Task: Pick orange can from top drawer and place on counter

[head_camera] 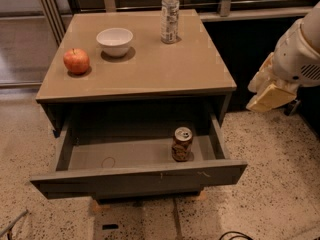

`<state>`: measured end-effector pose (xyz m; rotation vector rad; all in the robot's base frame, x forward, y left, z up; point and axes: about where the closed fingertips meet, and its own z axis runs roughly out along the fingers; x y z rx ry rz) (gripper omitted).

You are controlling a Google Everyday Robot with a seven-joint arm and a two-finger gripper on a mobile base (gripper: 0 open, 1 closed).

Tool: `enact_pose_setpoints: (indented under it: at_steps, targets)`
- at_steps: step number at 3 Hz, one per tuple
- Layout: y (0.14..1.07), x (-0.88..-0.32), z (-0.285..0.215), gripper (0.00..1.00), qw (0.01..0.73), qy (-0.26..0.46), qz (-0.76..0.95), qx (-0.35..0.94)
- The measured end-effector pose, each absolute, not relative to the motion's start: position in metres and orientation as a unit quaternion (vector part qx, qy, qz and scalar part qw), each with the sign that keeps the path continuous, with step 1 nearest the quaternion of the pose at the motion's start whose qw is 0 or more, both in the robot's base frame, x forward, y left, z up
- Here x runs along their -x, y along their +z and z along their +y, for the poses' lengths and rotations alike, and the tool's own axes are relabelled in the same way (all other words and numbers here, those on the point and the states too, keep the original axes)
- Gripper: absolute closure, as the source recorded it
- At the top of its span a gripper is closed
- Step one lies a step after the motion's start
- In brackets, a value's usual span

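The orange can [182, 144] stands upright in the open top drawer [135, 176], at the right end near the front panel. It has a dark orange-brown body and a silver top. The counter [150, 69] is the tan top of the cabinet above the drawer. My gripper [270, 93] hangs at the right of the cabinet, at about counter height, beyond the counter's right edge and up and to the right of the can. It touches nothing.
On the counter stand a red apple [76, 61] at the left, a white bowl [115, 40] behind it and a clear plastic bottle [170, 15] at the back. The floor is speckled terrazzo [270, 194]. A dark wall lies behind my arm.
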<state>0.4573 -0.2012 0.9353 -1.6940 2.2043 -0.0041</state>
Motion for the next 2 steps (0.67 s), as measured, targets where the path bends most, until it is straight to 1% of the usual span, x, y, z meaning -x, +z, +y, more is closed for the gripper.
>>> enact_pose_setpoints:
  at_steps: [1,2]
  targets:
    - [0.9013,-0.4796,-0.1835,0.9,0.2,0.02,0.773,0.602]
    - [0.9013,-0.4796,-0.1835,1.0,0.2,0.02,0.773,0.602]
